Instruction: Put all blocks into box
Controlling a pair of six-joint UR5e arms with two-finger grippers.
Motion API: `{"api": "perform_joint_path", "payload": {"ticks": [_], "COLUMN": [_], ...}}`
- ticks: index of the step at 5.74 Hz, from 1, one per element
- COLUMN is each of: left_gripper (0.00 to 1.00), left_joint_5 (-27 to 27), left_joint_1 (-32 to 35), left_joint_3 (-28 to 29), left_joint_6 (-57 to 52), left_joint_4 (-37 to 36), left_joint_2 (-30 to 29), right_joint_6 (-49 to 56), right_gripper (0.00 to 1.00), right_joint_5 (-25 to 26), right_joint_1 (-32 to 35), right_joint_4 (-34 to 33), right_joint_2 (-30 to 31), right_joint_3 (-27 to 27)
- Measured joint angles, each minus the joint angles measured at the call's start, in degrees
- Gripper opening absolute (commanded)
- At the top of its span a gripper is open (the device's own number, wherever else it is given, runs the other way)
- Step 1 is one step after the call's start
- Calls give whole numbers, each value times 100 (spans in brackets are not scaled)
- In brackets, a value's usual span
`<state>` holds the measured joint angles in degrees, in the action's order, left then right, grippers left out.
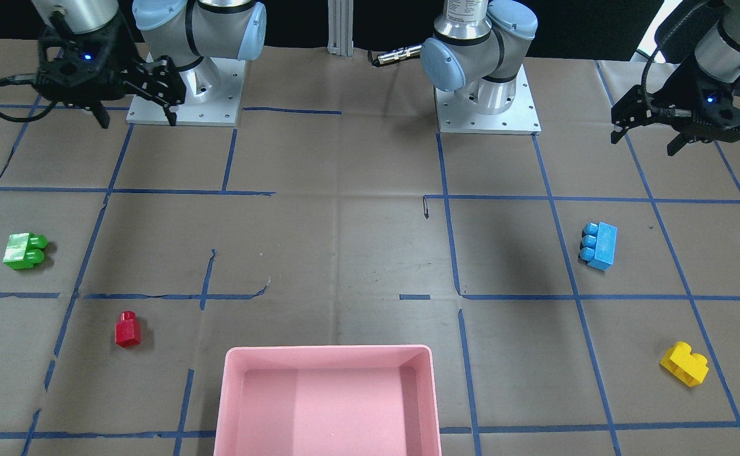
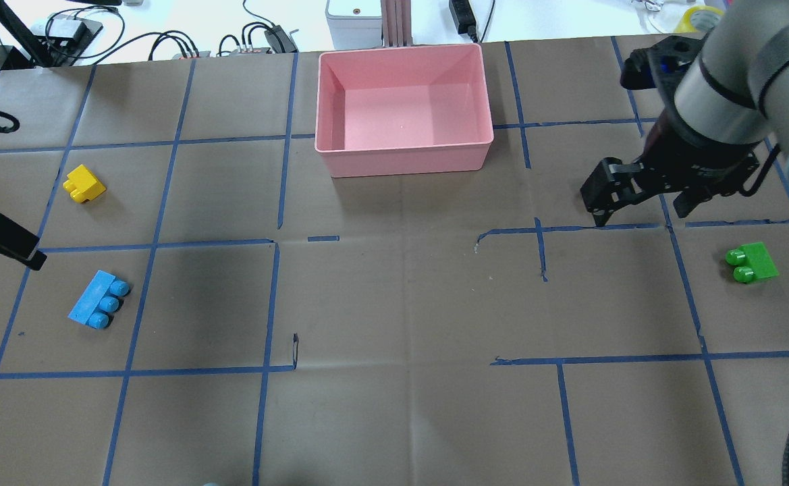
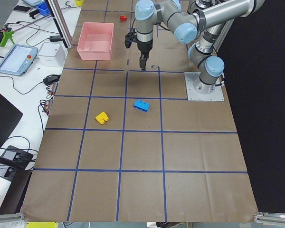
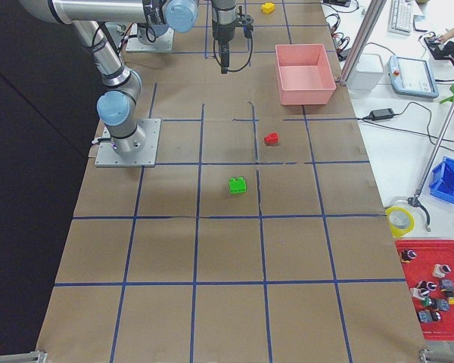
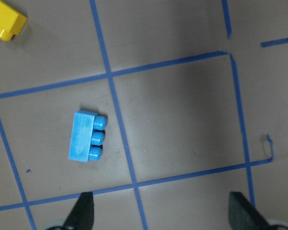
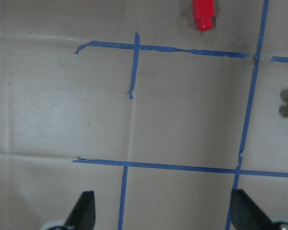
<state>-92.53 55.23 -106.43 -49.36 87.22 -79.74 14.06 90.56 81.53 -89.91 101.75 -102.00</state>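
The pink box (image 1: 328, 352) stands empty at the table's far middle edge. The blue three-stud block (image 1: 599, 245) and the yellow stepped block (image 1: 684, 363) lie on my left side. The green two-stud block (image 1: 25, 250) and the red single-stud block (image 1: 128, 329) lie on my right side. My left gripper (image 1: 644, 143) is open and empty, high above the table, short of the blue block (image 5: 86, 136). My right gripper (image 1: 137, 121) is open and empty, also raised; the red block (image 6: 202, 14) shows ahead of it. The overhead view hides the red block.
The table is covered in brown paper with a grid of blue tape lines (image 2: 273, 304). Both arm bases (image 1: 487, 101) sit bolted at my edge. Cables and devices (image 2: 259, 37) lie beyond the box, off the paper.
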Motion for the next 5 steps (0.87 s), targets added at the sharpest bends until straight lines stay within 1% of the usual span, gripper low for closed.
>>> {"api": "perform_joint_path", "payload": {"ticks": [1,2,3,4,5], "left_gripper": [99,99,99,99,99], "left_joint_5": [9,34,70,200,356], "left_joint_1": [-258,-343,-369,-374,-371], "left_joint_3": [-220,-400,-604,-783,-878], "left_joint_6": [-518,-734,-797,-798,-743], "left_joint_4": [-199,-462,-886,-1378,-1833], "left_joint_2": [55,35,-90,-324,-649], "right_joint_6": [879,1543,1896,1994,2024], "right_gripper": [100,100,100,100,99], "right_joint_5": [-21,-57,-81,-164,-357], "right_joint_1": [-822,-1633,-2157,-2362,-2431], "right_joint_4": [-97,-421,-1031,-1782,-2499], "right_joint_2": [74,72,3,-90,-271], "right_joint_3": [-140,-348,-646,-1047,-1448]}}
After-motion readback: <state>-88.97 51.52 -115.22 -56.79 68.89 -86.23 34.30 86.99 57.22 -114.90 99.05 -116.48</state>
